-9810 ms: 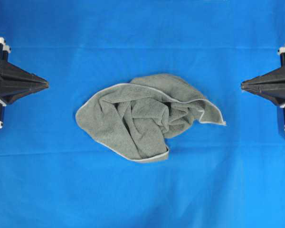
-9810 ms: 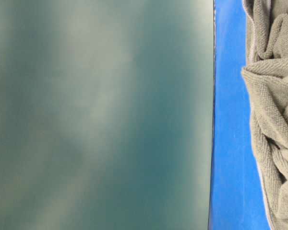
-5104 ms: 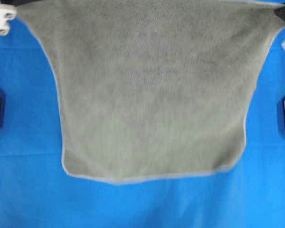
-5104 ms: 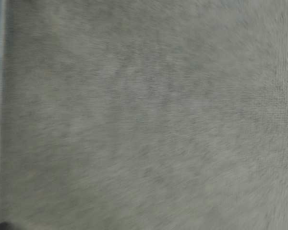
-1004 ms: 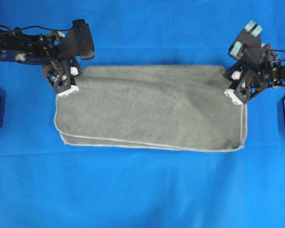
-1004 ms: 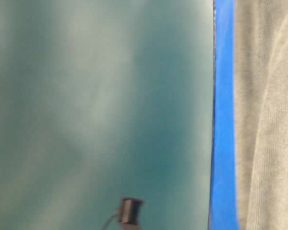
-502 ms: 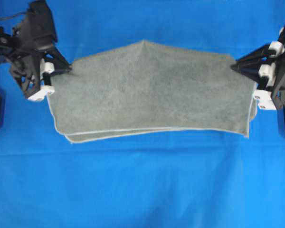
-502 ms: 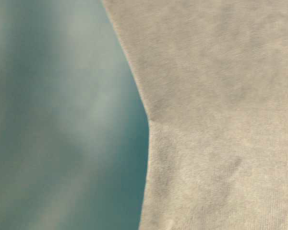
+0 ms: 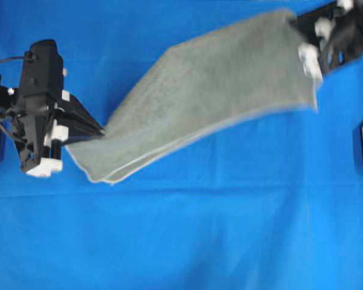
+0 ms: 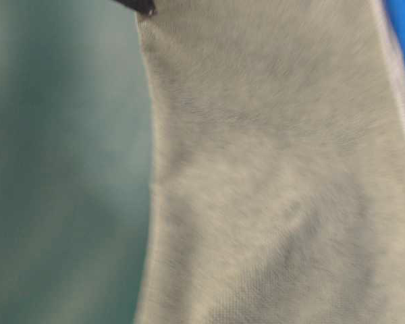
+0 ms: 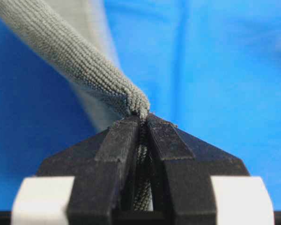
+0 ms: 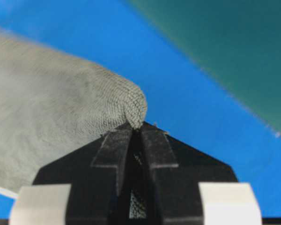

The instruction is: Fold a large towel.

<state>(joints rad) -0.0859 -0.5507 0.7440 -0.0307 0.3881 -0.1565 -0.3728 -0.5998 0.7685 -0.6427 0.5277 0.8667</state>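
Blue cloth surface. Overhead: towel, already doubled, stretched diagonally in the air between left gripper and right gripper. Table-level: towel fills most of the view, blurred. Left wrist: jaws clamped on a bunched fold corner. Right wrist: same. Soft, light, sags; best held by corners.

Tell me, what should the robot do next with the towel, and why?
Probably swing the left gripper over to the front right to turn the towel. Both are shut on its ends, and it hangs stretched between them, already doubled, above the blue cloth.
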